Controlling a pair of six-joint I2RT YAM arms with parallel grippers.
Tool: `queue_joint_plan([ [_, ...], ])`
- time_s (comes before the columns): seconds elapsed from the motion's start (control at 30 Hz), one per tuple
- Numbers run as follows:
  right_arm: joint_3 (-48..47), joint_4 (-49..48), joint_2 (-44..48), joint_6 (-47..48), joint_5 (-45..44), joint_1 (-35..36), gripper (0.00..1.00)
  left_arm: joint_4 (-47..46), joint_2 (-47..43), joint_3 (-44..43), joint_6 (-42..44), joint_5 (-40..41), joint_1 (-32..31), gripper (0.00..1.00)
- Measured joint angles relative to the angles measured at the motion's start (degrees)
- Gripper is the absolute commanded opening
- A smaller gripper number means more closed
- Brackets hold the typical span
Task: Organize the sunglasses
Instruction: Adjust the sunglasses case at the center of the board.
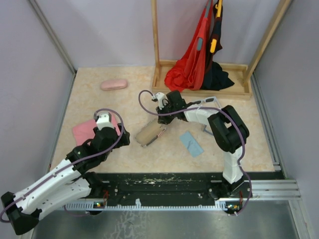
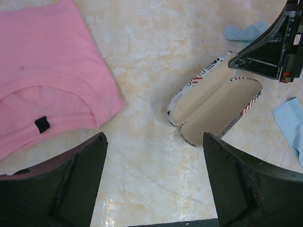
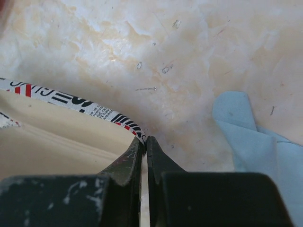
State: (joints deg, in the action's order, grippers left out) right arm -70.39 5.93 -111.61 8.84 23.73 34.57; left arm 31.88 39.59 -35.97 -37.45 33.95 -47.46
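The thin grey-framed glasses (image 1: pixel 208 101) lie at the back, partly behind my right arm. The white-framed sunglasses are hidden; a white bit by the right arm (image 1: pixel 204 130) cannot be identified. The text-printed case (image 1: pixel 151 133) lies open and empty mid-table, and shows in the left wrist view (image 2: pixel 213 104). My right gripper (image 1: pixel 162 121) is shut on the rim of that case's lid (image 3: pixel 118 124); its closed fingertips (image 3: pixel 144 139) pinch the printed edge. My left gripper (image 2: pixel 154 137) is open and empty over bare table, left of the case (image 1: pixel 123 136).
A pink folded garment (image 1: pixel 84 130) lies beside my left gripper. A closed pink case (image 1: pixel 113 84) sits at the back left. A light-blue cloth (image 1: pixel 191 143) lies right of the open case. A wooden rack (image 1: pixel 199 92) with red and dark bags stands at the back.
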Motion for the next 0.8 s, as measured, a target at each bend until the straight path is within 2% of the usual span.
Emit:
queue_joint_plan([
  [0.3, 3.6, -8.5, 0.0, -8.0, -4.2, 0.1, 0.00, 2.1, -0.6, -0.9, -0.5, 0.9, 0.0, 0.88],
  [0.67, 2.8, -14.0, -0.5, -15.1, -16.9, 1.0, 0.00, 4.2, -1.0, -2.9, -1.1, 2.3, 0.0, 0.89],
  [0.73, 1.6, -14.0, -1.1, -15.6, -18.7, 1.0, 0.05, 4.4, -1.0, -3.0, -1.1, 2.4, 0.0, 0.89],
  [0.8, 0.5, -14.0, -1.5, -16.0, -19.7, 1.0, 0.15, 4.5, -1.0, -3.1, -1.1, 2.5, 0.0, 0.90],
])
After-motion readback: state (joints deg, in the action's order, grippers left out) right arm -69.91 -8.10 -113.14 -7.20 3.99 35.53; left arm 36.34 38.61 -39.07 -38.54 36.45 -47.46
